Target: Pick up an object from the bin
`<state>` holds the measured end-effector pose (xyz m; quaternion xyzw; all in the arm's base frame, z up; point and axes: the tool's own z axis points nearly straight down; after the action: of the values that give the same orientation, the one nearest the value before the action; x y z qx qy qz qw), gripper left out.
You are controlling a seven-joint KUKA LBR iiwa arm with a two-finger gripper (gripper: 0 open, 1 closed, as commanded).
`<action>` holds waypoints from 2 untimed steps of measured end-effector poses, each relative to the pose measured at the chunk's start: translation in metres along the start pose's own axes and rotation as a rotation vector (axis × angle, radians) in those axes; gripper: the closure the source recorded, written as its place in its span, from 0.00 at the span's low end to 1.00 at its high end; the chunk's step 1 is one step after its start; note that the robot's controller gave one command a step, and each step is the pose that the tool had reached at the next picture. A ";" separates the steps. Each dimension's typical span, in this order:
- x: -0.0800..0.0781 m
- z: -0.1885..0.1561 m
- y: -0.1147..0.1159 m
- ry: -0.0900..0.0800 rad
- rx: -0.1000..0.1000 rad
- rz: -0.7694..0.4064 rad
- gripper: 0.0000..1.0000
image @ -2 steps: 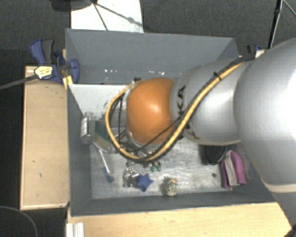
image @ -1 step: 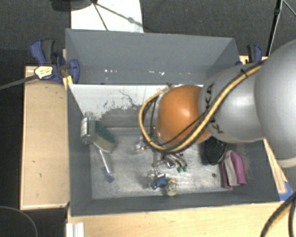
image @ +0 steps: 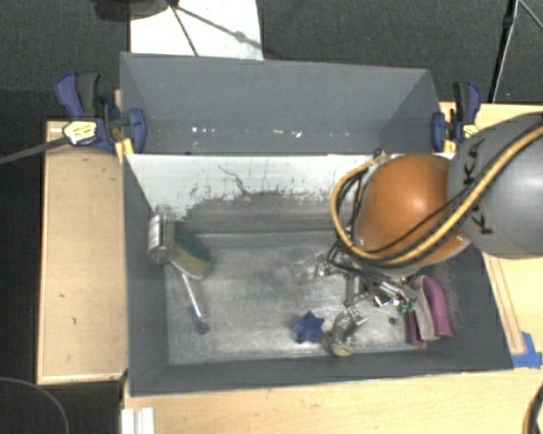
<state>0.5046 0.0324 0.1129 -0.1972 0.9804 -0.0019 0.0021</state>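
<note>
**Colleague:** What do you have, starting from the left?

**Me:** By the left wall of the bin [image: 253, 292] I see a silvery cylinder [image: 160, 240] touching a green-and-yellow sponge [image: 193, 258]. A thin stick [image: 191, 298] with a blue tip lies just below them. They are well apart from the arm, so I judge none of them is the target.

**Colleague:** And the middle?

**Me:** A blue star-shaped piece [image: 309, 326] lies flat near the front wall. The gripper [image: 347, 331] is down at the floor just to its right, slung under the orange wrist cover [image: 403, 208]. The arm comes in from the right, which is why it leans that way. The star is the closest thing, so I take it as the likely pick. There is also a small pale bit [image: 342, 348] at the tip, and it could be the target instead.

**Colleague:** Jaws?

**Me:** I cannot tell how they stand, because cables clutter that spot.

**Colleague:** And further right?

**Me:** Long purple and pink pieces [image: 434, 310] lie side by side near the right wall, close to the wrist.
</note>
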 end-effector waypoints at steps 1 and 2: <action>0.009 0.040 0.010 -0.006 -0.002 -0.229 0.00; 0.006 0.038 0.010 -0.014 -0.001 -0.222 1.00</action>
<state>0.4951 0.0392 0.0747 -0.3048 0.9524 -0.0002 0.0089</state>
